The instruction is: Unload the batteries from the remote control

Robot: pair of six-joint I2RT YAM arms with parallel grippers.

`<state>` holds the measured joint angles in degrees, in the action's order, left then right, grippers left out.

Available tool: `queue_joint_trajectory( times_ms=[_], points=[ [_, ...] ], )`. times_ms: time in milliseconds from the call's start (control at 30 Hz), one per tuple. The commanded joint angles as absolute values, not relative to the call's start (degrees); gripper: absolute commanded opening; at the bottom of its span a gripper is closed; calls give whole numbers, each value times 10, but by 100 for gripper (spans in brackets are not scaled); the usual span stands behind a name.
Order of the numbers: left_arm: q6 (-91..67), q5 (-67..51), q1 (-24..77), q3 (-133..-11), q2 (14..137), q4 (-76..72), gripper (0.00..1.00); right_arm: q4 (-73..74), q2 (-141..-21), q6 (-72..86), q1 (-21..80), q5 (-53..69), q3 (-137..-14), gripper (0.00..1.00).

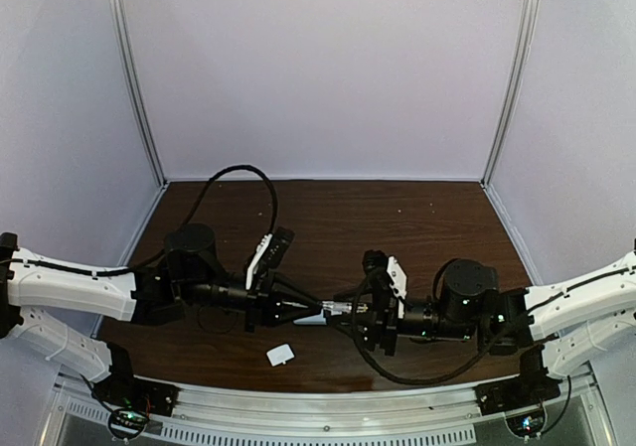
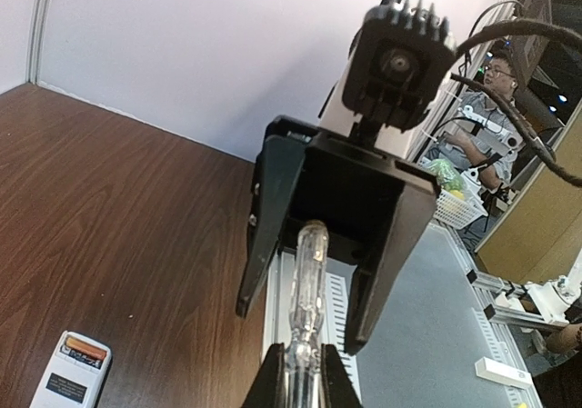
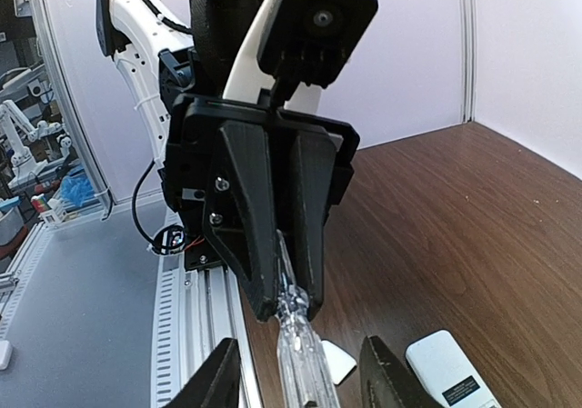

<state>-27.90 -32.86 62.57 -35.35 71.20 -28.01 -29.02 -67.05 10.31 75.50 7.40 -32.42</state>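
- Two grippers meet tip to tip low over the front of the table. The left gripper point(image 1: 316, 310) point(image 3: 280, 306) is clamped on the one screwdriver point(image 2: 306, 281) point(image 3: 296, 335), both fingers pressed against it. The right gripper point(image 1: 360, 312) point(image 3: 300, 376) has its fingers point(image 3: 221, 372) spread either side of the clear handle, with a gap showing on each side.
- One table point(image 1: 417, 227), dark wood. Pale walls point(image 1: 328, 69) close it on three sides and a metal rail point(image 1: 328, 406) runs along the near edge. A broad stretch of wood lies between the grippers and the back wall, while the strip between grippers and rail is narrow.
- Two arms point(image 1: 70, 287), one reaching in from each front corner, elbows near the side walls, cables looping above the wrists.
- One remote control point(image 2: 71, 372) point(image 3: 450, 372), white, lying flat on the wood under the grippers, well apart from both side walls. Its labelled face is up and the bay at one end is uncovered.
- One cover point(image 1: 280, 355) point(image 3: 338, 361), a small white squarish piece on the wood, between the remote control and the rail, touching neither.
- The batteries point(image 2: 84, 344) sit in the uncovered bay, an orange-copper band beside a darker one. I cannot tell for sure whether that is one or two.
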Motion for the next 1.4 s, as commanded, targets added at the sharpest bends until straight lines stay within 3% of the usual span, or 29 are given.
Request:
queue_joint_trajectory(
  times_ms=[0,100,367,867,1233,1367],
  points=[
    [-286,-341,623,-354,711,-315,0,-298,-688,98,758,78,-335,42],
    [-285,-341,623,-352,710,-315,0,-306,-691,97,757,78,-334,38],
    [-284,-343,623,-351,711,-316,0,-322,-694,95,758,84,-334,45],
    [-285,-343,623,-352,714,-315,0,-333,-697,95,757,85,-333,40],
    [-286,-349,623,-355,723,-315,0,-332,-693,95,758,78,-332,46],
    [-287,-349,623,-356,724,-317,0,-331,-693,95,758,78,-332,42]
  ],
)
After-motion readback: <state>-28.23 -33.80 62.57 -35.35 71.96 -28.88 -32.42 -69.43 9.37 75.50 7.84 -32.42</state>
